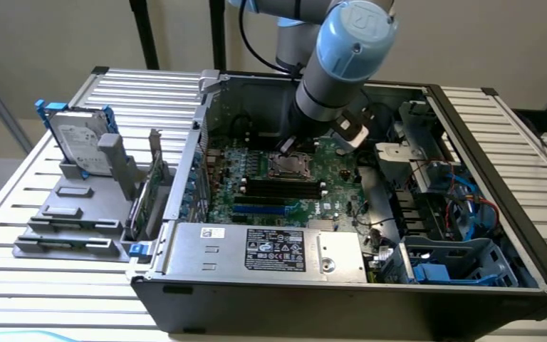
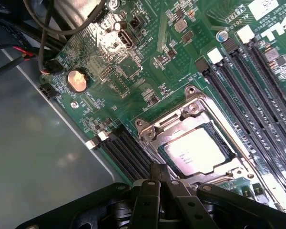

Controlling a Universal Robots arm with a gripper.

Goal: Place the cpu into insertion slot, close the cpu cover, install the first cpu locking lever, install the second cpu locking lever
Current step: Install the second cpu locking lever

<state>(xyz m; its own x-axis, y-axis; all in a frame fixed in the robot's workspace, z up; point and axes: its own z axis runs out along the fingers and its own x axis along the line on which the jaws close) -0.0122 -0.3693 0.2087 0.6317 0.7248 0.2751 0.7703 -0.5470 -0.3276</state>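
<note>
The cpu (image 2: 196, 153) already lies flat in the insertion slot (image 2: 219, 136) on the green board (image 2: 133, 67). The silver frame around it may be the cpu cover (image 2: 174, 117), but I cannot tell if it is closed or locked. My claw (image 2: 159, 179) hangs just above the slot's edge, its fingers pinched together and holding nothing. The levers look left to do.

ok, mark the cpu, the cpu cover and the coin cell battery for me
cpu (image 2: 196, 151), wrist view, middle of its pale metal top.
cpu cover (image 2: 158, 125), wrist view, on the silver frame edge beside the chip.
coin cell battery (image 2: 77, 80), wrist view, centre of its round copper-toned face.
</note>
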